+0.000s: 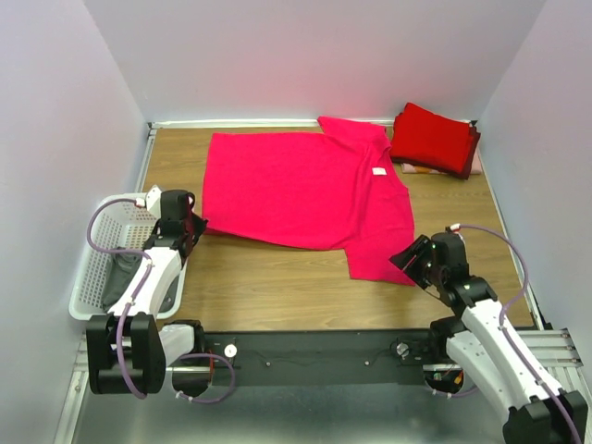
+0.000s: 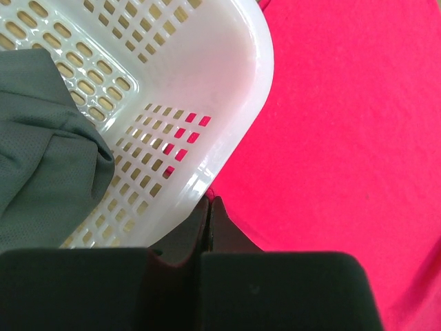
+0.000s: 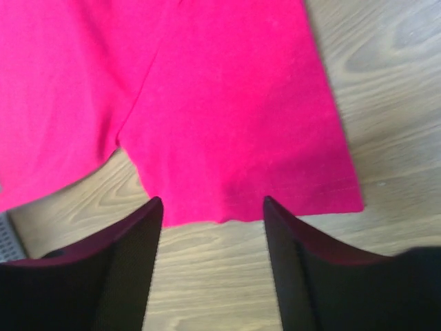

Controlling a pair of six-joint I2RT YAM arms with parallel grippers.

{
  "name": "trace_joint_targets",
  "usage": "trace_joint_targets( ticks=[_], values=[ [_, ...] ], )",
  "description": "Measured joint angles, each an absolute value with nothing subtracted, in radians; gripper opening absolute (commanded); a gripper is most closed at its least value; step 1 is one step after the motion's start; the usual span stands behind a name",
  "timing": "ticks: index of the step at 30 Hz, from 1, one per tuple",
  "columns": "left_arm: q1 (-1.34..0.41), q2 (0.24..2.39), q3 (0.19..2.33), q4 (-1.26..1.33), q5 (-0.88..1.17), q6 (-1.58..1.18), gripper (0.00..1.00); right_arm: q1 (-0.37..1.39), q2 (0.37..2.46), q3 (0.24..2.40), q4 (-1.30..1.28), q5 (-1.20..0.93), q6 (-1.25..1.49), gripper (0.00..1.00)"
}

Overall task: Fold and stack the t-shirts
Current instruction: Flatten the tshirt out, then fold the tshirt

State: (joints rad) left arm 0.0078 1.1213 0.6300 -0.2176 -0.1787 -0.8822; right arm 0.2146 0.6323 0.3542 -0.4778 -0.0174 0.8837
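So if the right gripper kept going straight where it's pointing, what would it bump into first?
Probably the bright pink-red cloth t-shirt: its sleeve hem lies right ahead of the open right gripper, flat on the brown wooden table. Depth is unclear, so it may touch wood first.

neck label (image 1: 378, 171) too small to read, grey cloth (image 2: 41, 152) cut off at frame edge
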Motion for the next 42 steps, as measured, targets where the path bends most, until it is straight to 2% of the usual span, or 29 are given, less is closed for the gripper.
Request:
trace_joint_targets(
  ticks=[9, 15, 19, 23, 29, 32, 33, 36, 42],
  values=[
    [0.004, 1.119, 0.62, -0.218, -0.173, -0.876, 0.0, 0.214, 0.924, 0.566, -0.45, 0.195, 0.844, 0.62],
    [0.004, 1.116, 0.607, -0.208, -0.161, -0.861, 0.0, 0.189, 1.313, 0.766, -0.366, 0.325, 0.791, 0.5],
    [0.002, 1.113, 0.607, -0.208, -0.157, -0.852, 0.0, 0.162, 1.488, 0.855, -0.326, 0.352, 0.757, 0.5],
    [0.002, 1.108, 0.607, -0.207, -0.149, -0.844, 0.0, 0.145, 1.555, 0.887, -0.302, 0.371, 0.731, 0.46],
    [0.002, 1.107, 0.607, -0.203, -0.141, -0.835, 0.0, 0.137, 1.621, 0.897, -0.274, 0.374, 0.714, 0.46],
    [0.002, 1.107, 0.607, -0.203, -0.138, -0.834, 0.0, 0.136, 1.649, 0.891, -0.256, 0.373, 0.711, 0.38],
    [0.002, 1.107, 0.607, -0.203, -0.138, -0.834, 0.0, 0.136, 1.657, 0.889, -0.25, 0.372, 0.709, 0.29],
    [0.002, 1.107, 0.607, -0.202, -0.137, -0.834, 0.0, 0.135, 1.663, 0.881, -0.228, 0.371, 0.707, 0.16],
    [0.002, 1.106, 0.605, -0.2, -0.136, -0.834, 0.0, 0.091, 1.605, 0.807, -0.19, 0.351, 0.706, 0.07]
  ],
)
